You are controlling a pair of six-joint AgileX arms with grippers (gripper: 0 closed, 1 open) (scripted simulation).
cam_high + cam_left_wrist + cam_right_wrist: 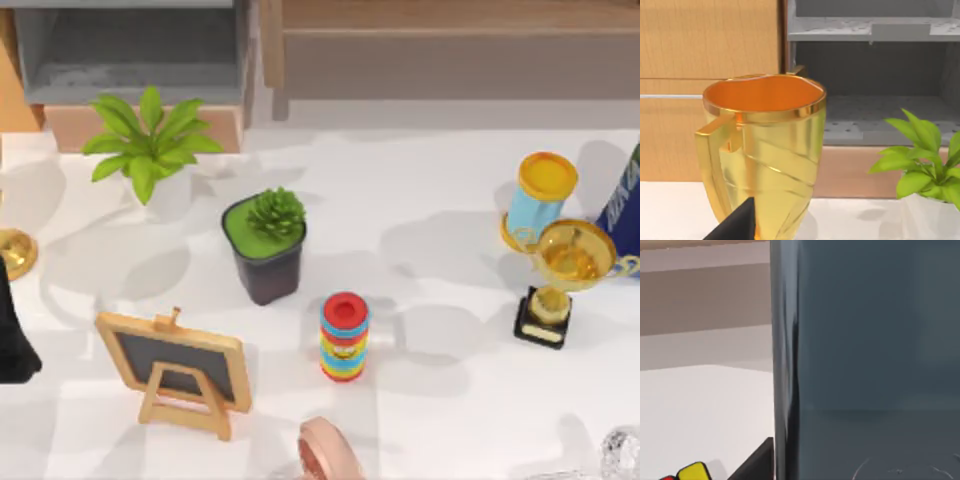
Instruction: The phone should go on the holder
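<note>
1. The phone (865, 360) is sitting closest of all, looming right against the right wrist camera, with one long straight edge showing beside the white worktop (705, 405).
2. In the top view a dark blue slab is poking in at the right edge, beside the trophy (560, 270). I am judging this to be a lettered package, not the phone, and it is lying at the worktop's far right.
3. The right end effector (757, 460) is showing as a dark wedge touching the phone's edge. I cannot tell whether it is released, clenched or grasping the phone.
4. The pink piece at the near edge, about midway across, is probably serving as the holder (328, 450). It is lying well to the left of the phone and nearer.
5. The right arm is clearly the nearer one to the phone, so the carry is looking like a leftward, nearward move.
6. The left end effector (14, 335) is idling at the left edge by a gold cup (765, 155); I cannot tell its state.
</note>
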